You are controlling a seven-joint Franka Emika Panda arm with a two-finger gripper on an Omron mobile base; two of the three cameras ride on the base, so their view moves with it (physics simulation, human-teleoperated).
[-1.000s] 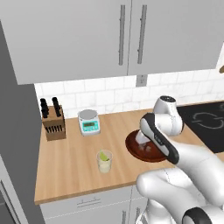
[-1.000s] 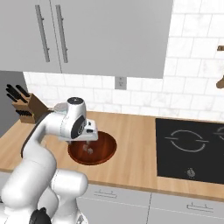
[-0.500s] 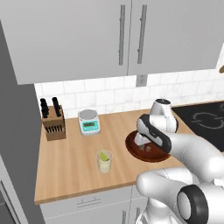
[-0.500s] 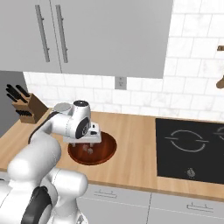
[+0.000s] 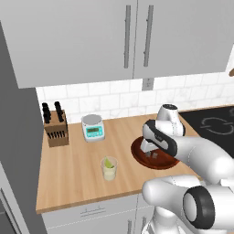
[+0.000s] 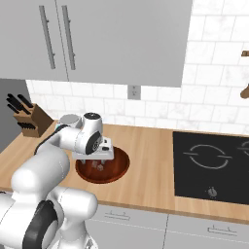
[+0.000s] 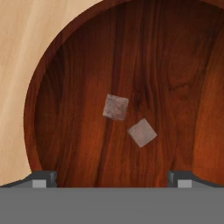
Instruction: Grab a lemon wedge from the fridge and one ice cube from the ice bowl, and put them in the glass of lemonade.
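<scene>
Resting on the floor of the ice bowl [image 7: 78, 65] are two ice cubes: one ice cube [image 7: 116, 107] lies near the bowl's centre, and a second cube [image 7: 142, 132] sits just beside it, apart by a narrow gap. Both are pale grey and translucent against the dark reddish wood. The bowl stands on the table [image 5: 77, 160], toward its front edge and near its right end, just left of the black cooktop [image 6: 214, 165].

The hand [image 7: 113, 177] hangs directly above the bowl, pointing down into it, with its fingers [image 7: 43, 178] spread fully apart and nothing between them. Both cubes lie within the span of the fingers, clear of either tip.

The glass of lemonade [image 5: 109, 169] stands near the table's front edge, well left of the bowl. A lemon wedge [image 5: 109, 162] sits at its rim.

Toward the back left corner of the table stand a knife block [image 5: 55, 130] and, beside it, a white kitchen scale [image 5: 93, 128]. Pale grey wall cabinets [image 5: 114, 41] hang above.
</scene>
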